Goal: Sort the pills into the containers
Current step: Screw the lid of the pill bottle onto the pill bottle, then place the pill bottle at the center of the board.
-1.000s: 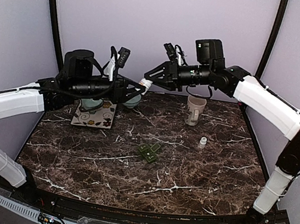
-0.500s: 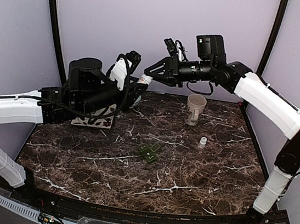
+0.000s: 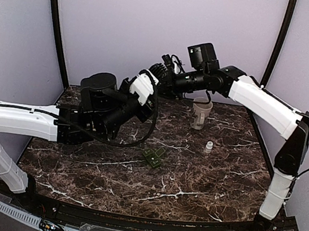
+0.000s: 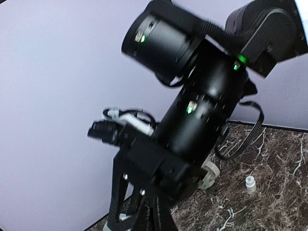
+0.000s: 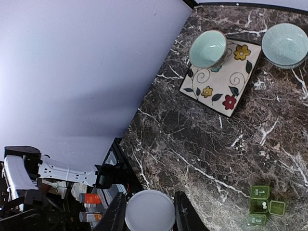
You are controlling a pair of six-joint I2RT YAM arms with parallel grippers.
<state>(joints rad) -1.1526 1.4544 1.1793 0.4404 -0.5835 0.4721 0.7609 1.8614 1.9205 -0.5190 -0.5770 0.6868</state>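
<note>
The containers (image 3: 153,157) are a small dark green box of lidded compartments lying mid-table, also low at the right in the right wrist view (image 5: 262,206). My right gripper (image 5: 150,211) is shut on a white bottle (image 5: 150,209), of which only the round end shows, and hangs high over the table's back (image 3: 161,75). My left gripper (image 3: 152,95) is raised close beside it. In the left wrist view its dark fingers (image 4: 151,219) lie together with nothing seen between them. Small white pills show in the green box.
A cream mug (image 3: 201,114) stands at the back right. A small white cap (image 3: 208,146) lies in front of it. Two pale teal bowls (image 5: 208,48) (image 5: 285,44) and a flowered tile (image 5: 221,79) sit at the back left, hidden by the left arm in the top view.
My left arm has swung up and to the right, from the bowls to just beside the right gripper, and its jaws have closed. The right gripper has shifted slightly down with the bottle.
</note>
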